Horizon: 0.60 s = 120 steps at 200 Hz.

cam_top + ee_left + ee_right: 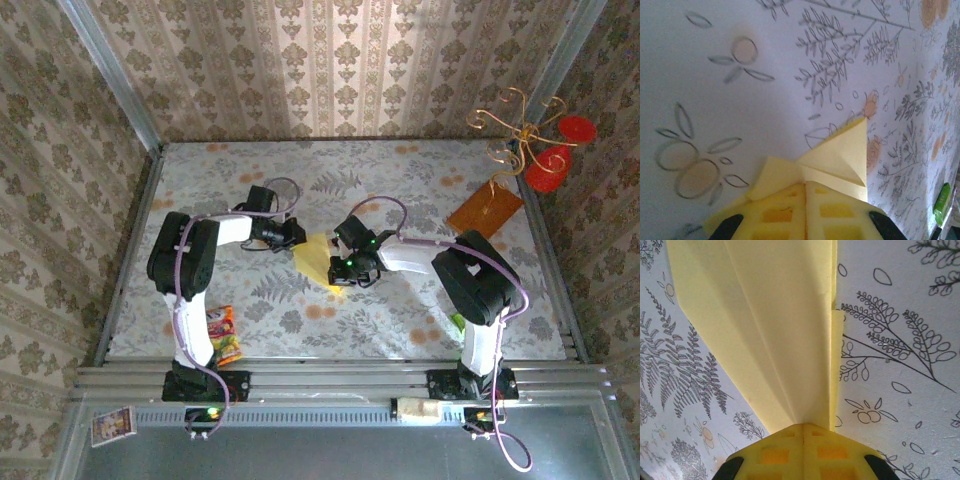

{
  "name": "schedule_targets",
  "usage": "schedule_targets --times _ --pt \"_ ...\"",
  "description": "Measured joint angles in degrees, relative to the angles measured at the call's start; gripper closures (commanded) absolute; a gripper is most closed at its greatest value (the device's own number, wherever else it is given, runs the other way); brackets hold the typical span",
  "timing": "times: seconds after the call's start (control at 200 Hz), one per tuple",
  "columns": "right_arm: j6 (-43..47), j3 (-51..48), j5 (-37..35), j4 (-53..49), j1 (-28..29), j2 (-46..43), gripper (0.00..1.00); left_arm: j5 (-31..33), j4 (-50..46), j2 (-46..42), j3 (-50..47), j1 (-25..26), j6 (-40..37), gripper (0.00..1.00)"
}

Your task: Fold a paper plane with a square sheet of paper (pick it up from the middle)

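The yellow paper, folded into a pointed paper plane (315,256), lies on the middle of the floral table. My left gripper (291,236) is shut at its left end but does not hold it. In the left wrist view the folded triangular flaps (842,155) stick out past the shut left gripper (805,183). My right gripper (347,268) is shut on the other end. In the right wrist view the long creased body (770,325) runs straight up from the closed right gripper (803,425).
An orange-brown square board (484,210) lies at the back right, near a red and gold ornament (540,145). A colourful snack packet (224,335) sits by the left arm's base. A small green packet (942,202) lies near the right arm's base.
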<state>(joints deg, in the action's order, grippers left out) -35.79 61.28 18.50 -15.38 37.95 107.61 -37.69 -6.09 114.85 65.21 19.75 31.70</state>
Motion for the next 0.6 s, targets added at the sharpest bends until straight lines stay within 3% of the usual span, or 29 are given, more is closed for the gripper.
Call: schedule_targets --times 0.39,0.6 --pt "-0.02 -0.26 0.35 0.44 -0.11 -0.07 0.98 1.33 -0.9 0.61 1.84 -4.74 -1.97 0.92" --pt "-0.5 -0.15 1.03 0.63 -0.28 -0.09 0.91 5.2 -2.45 -1.05 3.45 -7.96 -2.19 0.87"
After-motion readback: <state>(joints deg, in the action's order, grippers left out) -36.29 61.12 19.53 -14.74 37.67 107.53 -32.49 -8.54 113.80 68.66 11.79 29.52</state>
